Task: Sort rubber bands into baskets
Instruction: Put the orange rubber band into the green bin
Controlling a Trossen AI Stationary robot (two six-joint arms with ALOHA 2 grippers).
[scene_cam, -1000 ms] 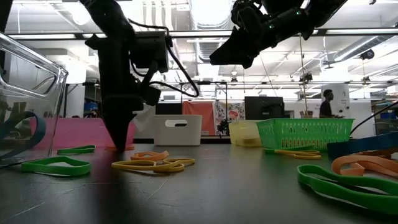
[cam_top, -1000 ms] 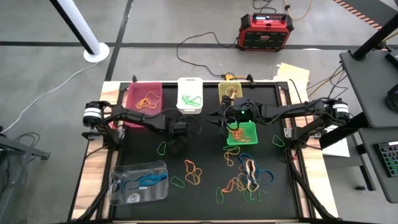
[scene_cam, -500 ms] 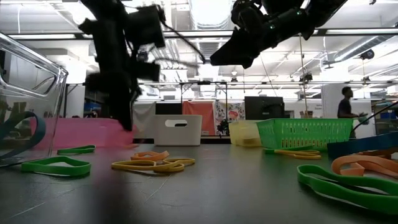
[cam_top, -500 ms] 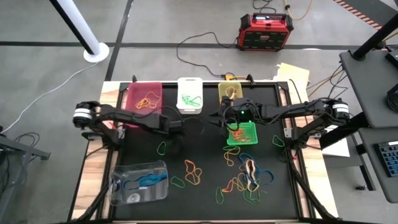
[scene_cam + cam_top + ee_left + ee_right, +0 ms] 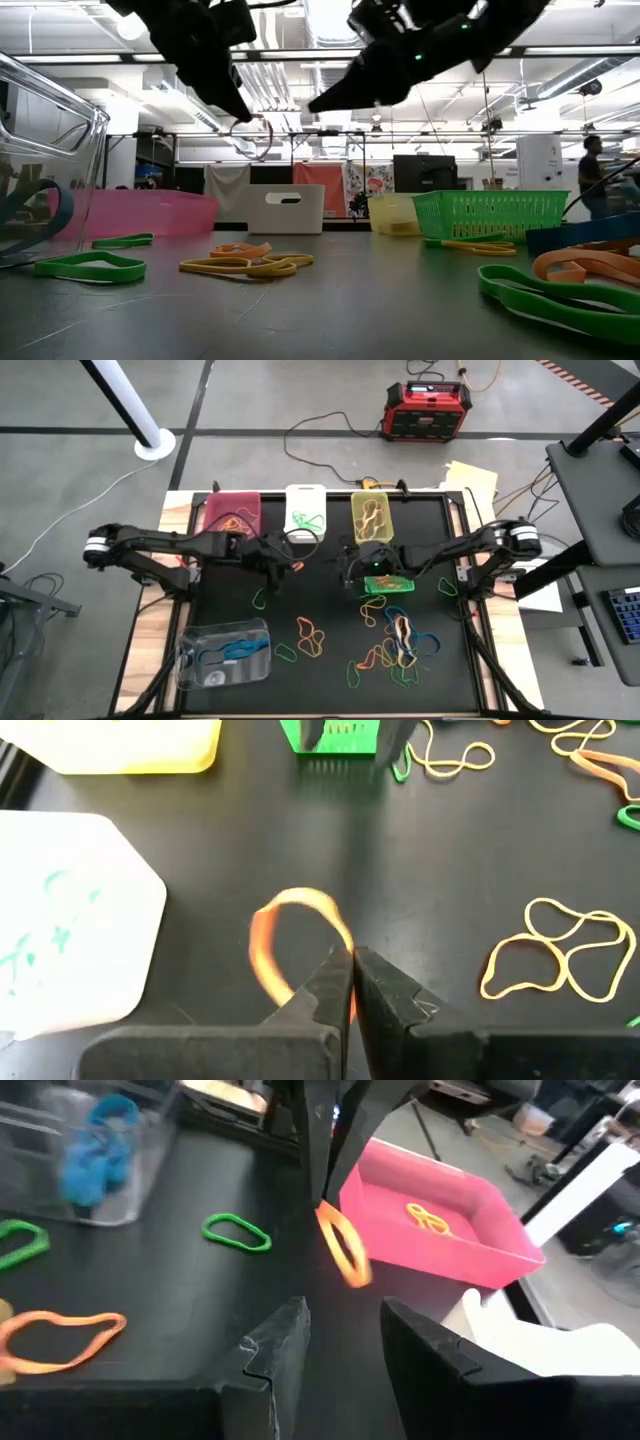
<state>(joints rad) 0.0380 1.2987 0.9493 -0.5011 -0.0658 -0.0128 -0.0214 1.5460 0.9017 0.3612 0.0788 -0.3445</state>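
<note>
Note that the pink basket (image 5: pixel 232 514) at the table's (image 5: pixel 330 622) far edge holds orange bands, which is why the left gripper (image 5: pixel 350 982), fingers pinching an orange rubber band (image 5: pixel 285 942), hangs raised near it. A second ago it was down at the mat. The right gripper (image 5: pixel 345 1342), fingers spread and empty, has shifted beside the green basket (image 5: pixel 390 582).
</note>
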